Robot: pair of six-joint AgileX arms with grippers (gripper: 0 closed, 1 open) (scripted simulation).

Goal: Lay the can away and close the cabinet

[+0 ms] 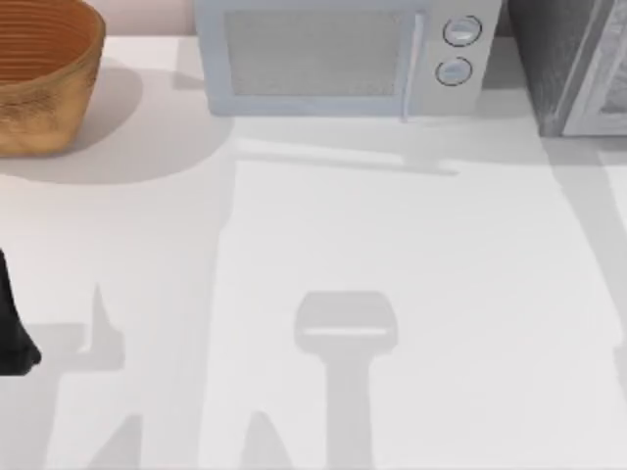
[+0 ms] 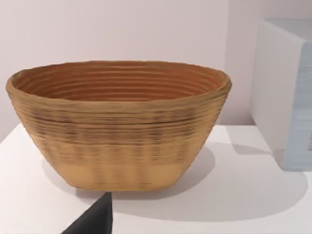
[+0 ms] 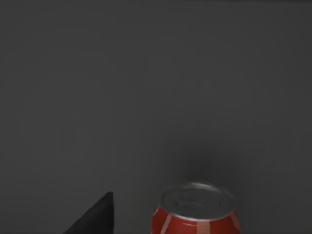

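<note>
At the far left corner of the white desk (image 1: 323, 225) a woven, round, tan-brown wicker basket (image 1: 39, 73) is seen, cut by the top view's left and upper edges. From the left wrist view the same basket (image 2: 119, 126) is shown upright with its rim level and its inside bare, standing apart from a pale grey box side at that picture's edge. Low at the left edge of the top view a black part of the left arm (image 1: 12, 333) is seen reaching over the desk's border; whether the left hand is open or closed cannot be told. One dark fingertip (image 2: 95, 219) is caught in the left wrist view, with the basket beyond it.

Along the back edge, at the middle, a light grey microwave with two round knobs (image 1: 343, 54) is set, its door shut. A broad stretch of bare desk is left open in front of it, marked by soft shadows.

At the far right corner the big dark grey speckled cabinet (image 1: 554, 59) is placed, with its pale grey framed panel (image 1: 607, 83) flat along its front.

The right wrist view is dark; before a dark grey wall (image 3: 146, 87) the small red and white can (image 3: 196, 212) is seen upright, its silver top showing. One dark fingertip (image 3: 95, 219) lies beside it without touching; the right hand's state cannot be told.
</note>
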